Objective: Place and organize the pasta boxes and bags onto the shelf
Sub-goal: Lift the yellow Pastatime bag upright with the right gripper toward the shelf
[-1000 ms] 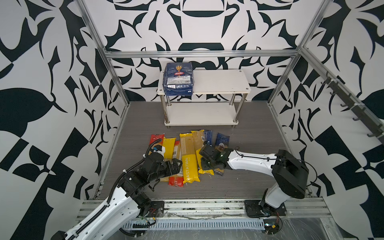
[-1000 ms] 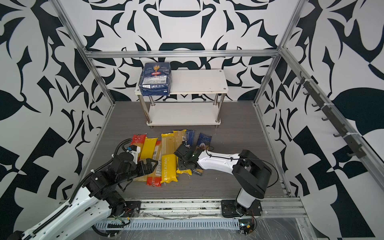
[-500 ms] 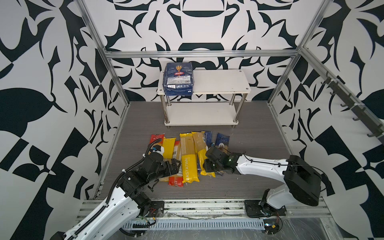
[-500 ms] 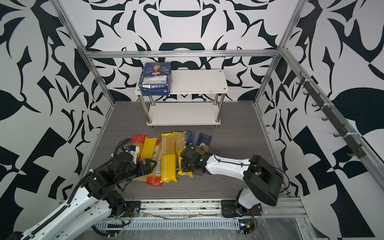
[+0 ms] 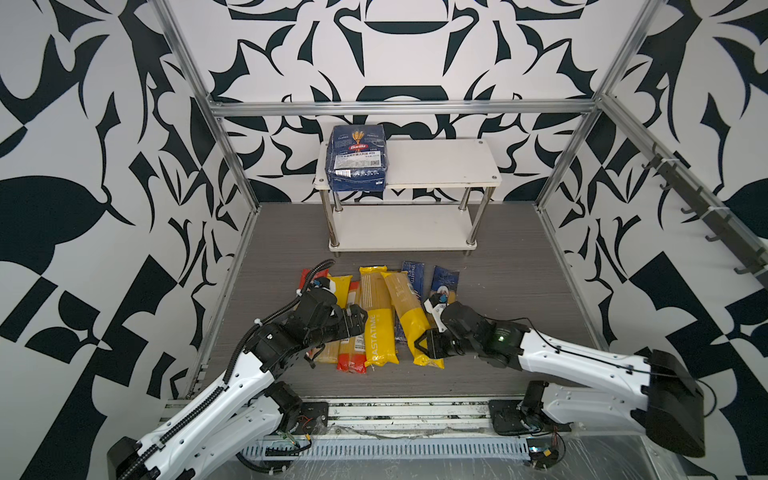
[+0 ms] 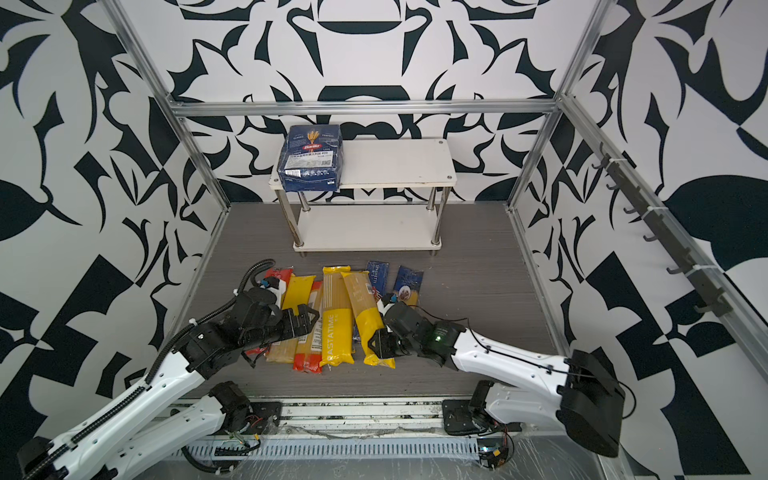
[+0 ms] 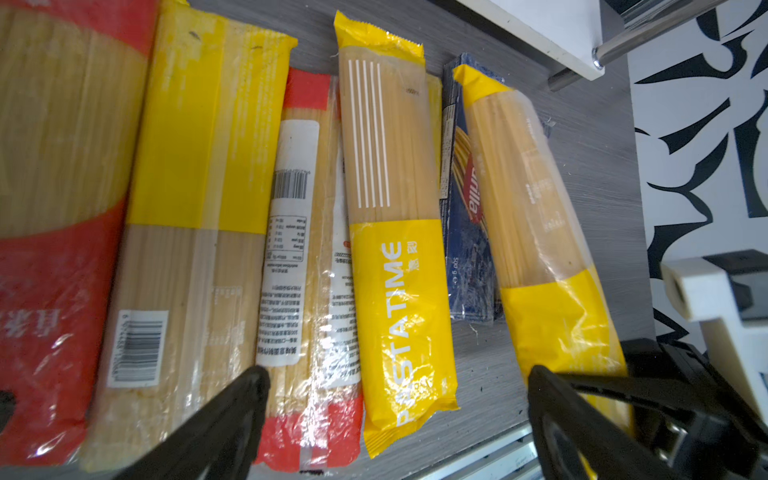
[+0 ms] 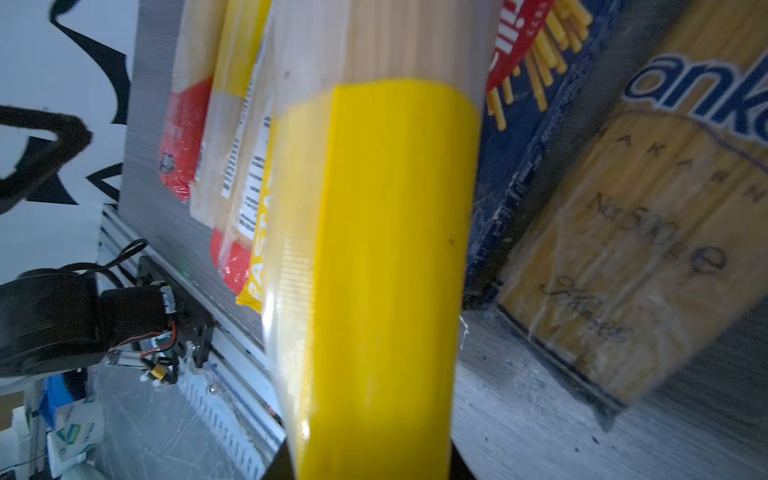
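Observation:
My right gripper is shut on the near yellow end of a yellow-and-clear spaghetti bag. That bag lies slanted over the long Barilla spaghetti box, with the ankara bag beside it. My left gripper is open just above the PASTATIME bag and a red-and-clear bag, holding nothing. The shelf stands at the back, with the wide Barilla pack on the left of its top board.
Another yellow bag and a red bag lie under my left arm. The shelf's lower board is bare. Aluminium frame rails run along both side walls and the front edge. Bare floor lies to the right of the bags.
My right gripper has closed tighter and pulled back toward the front edge, dragging the yellow bag's near end with it. The left arm has hardly moved.

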`<control>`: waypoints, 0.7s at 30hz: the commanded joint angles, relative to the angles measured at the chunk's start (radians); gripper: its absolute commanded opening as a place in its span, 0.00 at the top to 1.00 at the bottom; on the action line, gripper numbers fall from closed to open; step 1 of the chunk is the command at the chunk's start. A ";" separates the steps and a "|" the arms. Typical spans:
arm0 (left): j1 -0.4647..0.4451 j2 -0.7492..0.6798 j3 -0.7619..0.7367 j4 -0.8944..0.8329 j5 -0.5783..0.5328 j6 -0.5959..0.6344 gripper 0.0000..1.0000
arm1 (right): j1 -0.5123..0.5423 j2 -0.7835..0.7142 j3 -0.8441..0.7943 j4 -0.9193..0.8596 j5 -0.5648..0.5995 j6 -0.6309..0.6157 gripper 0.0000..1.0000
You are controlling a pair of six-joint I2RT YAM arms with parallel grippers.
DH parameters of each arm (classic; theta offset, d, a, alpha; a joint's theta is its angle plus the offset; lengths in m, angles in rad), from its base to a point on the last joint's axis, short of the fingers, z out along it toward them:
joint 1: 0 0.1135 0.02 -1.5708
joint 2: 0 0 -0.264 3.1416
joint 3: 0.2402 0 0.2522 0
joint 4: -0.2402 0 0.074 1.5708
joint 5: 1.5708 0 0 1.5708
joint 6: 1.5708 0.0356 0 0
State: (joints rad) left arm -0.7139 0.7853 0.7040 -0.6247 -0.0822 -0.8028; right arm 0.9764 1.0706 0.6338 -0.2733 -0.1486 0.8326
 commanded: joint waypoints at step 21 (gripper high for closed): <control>-0.004 0.220 0.282 -0.039 -0.027 0.104 0.00 | -0.007 -0.304 0.438 -0.372 0.207 -0.160 0.95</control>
State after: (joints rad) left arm -0.7139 0.9939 0.9550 -0.6411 -0.1066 -0.7265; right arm 0.9703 0.7673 0.9432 -0.7574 -0.0158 0.7525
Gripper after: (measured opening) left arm 0.996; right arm 0.310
